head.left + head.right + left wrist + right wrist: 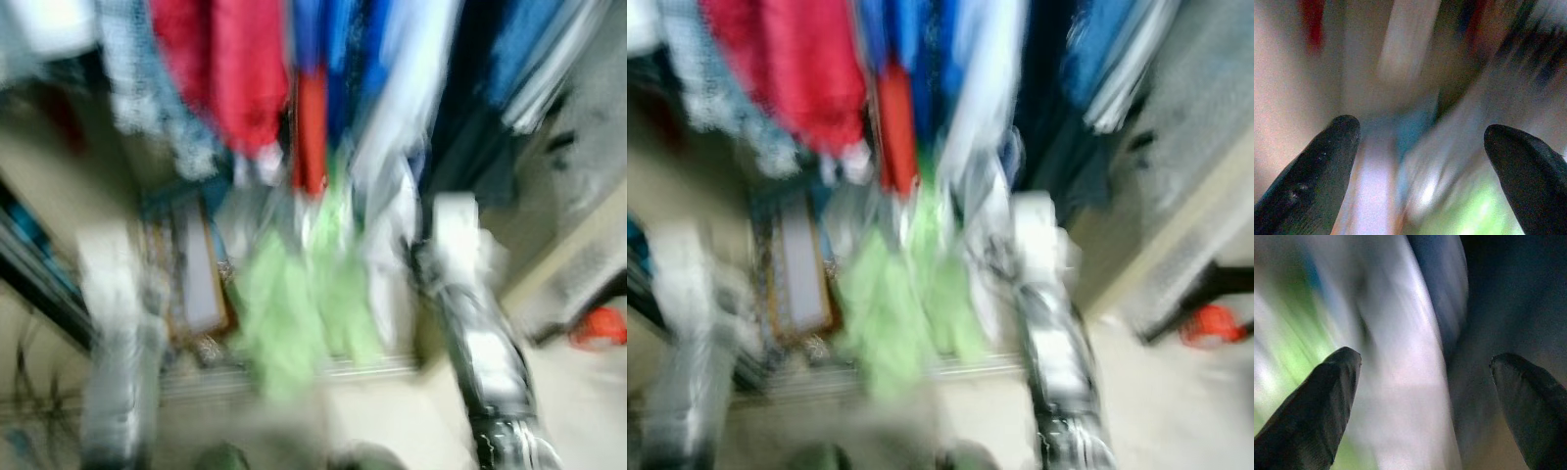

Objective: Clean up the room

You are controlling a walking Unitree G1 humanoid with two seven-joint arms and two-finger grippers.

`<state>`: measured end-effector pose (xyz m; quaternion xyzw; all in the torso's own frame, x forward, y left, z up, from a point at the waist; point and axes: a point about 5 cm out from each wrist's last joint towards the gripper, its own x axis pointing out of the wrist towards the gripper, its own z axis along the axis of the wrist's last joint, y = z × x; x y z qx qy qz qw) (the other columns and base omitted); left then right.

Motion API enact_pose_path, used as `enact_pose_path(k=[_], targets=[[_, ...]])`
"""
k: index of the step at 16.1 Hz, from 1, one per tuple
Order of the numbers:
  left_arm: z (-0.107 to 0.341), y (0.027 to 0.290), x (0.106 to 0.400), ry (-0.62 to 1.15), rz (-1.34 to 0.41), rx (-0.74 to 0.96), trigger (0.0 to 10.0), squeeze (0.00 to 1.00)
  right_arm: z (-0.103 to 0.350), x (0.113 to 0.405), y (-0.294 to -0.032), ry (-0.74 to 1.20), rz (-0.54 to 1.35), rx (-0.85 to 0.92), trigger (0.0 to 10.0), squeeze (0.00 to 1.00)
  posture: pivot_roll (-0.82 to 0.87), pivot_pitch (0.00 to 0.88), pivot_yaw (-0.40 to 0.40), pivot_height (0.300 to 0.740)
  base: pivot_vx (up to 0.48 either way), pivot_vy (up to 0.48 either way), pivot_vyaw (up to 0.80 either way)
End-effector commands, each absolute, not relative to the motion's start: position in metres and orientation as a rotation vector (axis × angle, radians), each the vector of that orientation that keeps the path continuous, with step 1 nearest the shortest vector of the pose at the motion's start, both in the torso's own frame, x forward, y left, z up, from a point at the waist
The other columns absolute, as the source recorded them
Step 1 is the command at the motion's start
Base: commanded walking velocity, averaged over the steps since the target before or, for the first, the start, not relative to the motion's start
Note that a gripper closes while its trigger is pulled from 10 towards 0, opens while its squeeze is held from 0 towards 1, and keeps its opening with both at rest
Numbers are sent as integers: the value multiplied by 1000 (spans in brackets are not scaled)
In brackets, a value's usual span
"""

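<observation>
Clothes (245, 69) hang in a blurred row across the far side of your view: red at the left, blue in the middle, dark blue at the right. A pale green garment (294, 304) droops below them at centre, nearer you. Your left gripper (1420, 161) and right gripper (1425, 396) both have their fingers spread apart, gripping nothing. An orange object (600, 326) lies on the floor at the far right.
</observation>
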<state>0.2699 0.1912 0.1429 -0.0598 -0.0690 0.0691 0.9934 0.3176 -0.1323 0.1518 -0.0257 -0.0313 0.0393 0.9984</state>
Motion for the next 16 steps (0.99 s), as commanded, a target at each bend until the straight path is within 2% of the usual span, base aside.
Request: enact_pose_path(k=[1,3,5,8,11,13,16], targets=[[114,194,255,-2,211,-85,10000,0,133,304,-149,-1,11,-82,10000,0,14,0,-89,740,0,0,0],[113,195,251,9,232,-149,10000,0,132,301,-149,-2,14,-97,10000,0,11,0,-93,740,0,0,0],[113,195,247,-14,177,-104,10000,0,129,301,-148,8,18,-141,10000,0,4,0,-92,740,0,0,0],[114,199,250,10,197,-79,10000,0,132,309,-146,-6,19,-142,10000,0,0,0,-80,740,0,0,800],[106,197,226,27,170,-30,10000,0,126,288,-155,8,21,-103,10000,0,2,0,-63,740,0,0,800],[93,196,211,67,153,8,10000,0,119,274,-156,6,69,-80,10000,0,-4,0,-30,740,0,0,0],[96,192,222,55,123,26,10000,0,113,278,-156,6,49,-83,10000,0,-18,0,11,740,0,0,0]])
